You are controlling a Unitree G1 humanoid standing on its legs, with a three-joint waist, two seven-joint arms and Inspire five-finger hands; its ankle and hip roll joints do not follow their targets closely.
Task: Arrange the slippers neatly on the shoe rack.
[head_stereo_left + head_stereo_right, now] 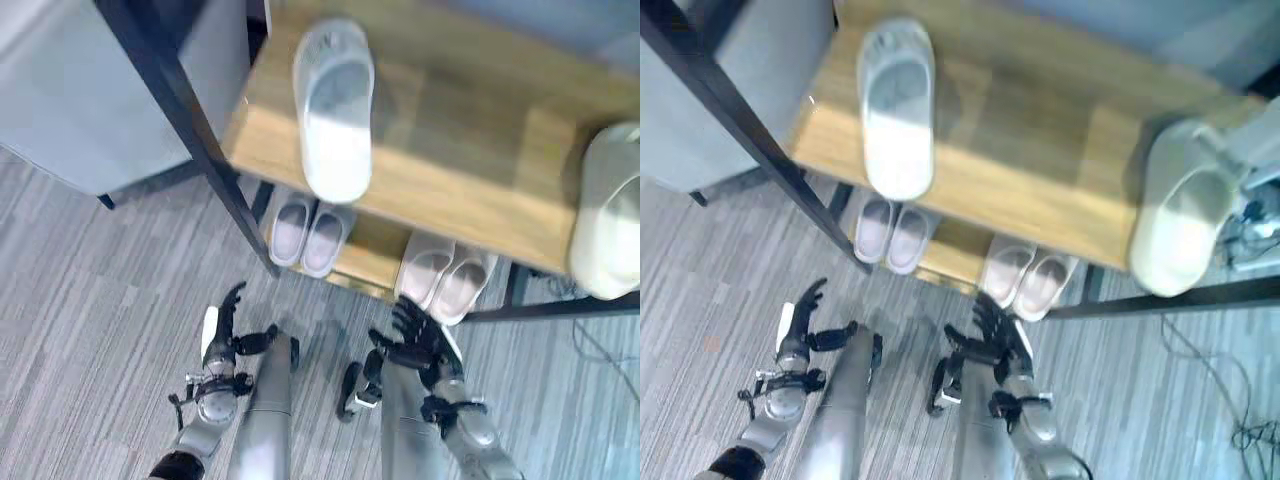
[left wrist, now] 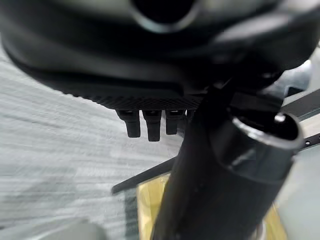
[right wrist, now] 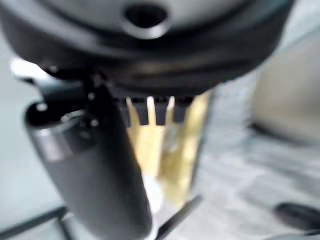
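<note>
A white slipper [image 1: 333,105] lies at upper centre on the wooden shoe rack's [image 1: 460,150] middle shelf, and another white slipper [image 1: 608,210] sits at the right edge. Two pale pairs [image 1: 305,232] [image 1: 443,277] stand on the lower shelf. Low in the frame, over the grey carpet [image 1: 90,320], the left robot hand [image 1: 222,335] and right robot hand [image 1: 420,340] hang empty, fingers relaxed.

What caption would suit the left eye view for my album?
Both hands, left hand and right hand, hang open before a shoe rack holding slippers.
</note>
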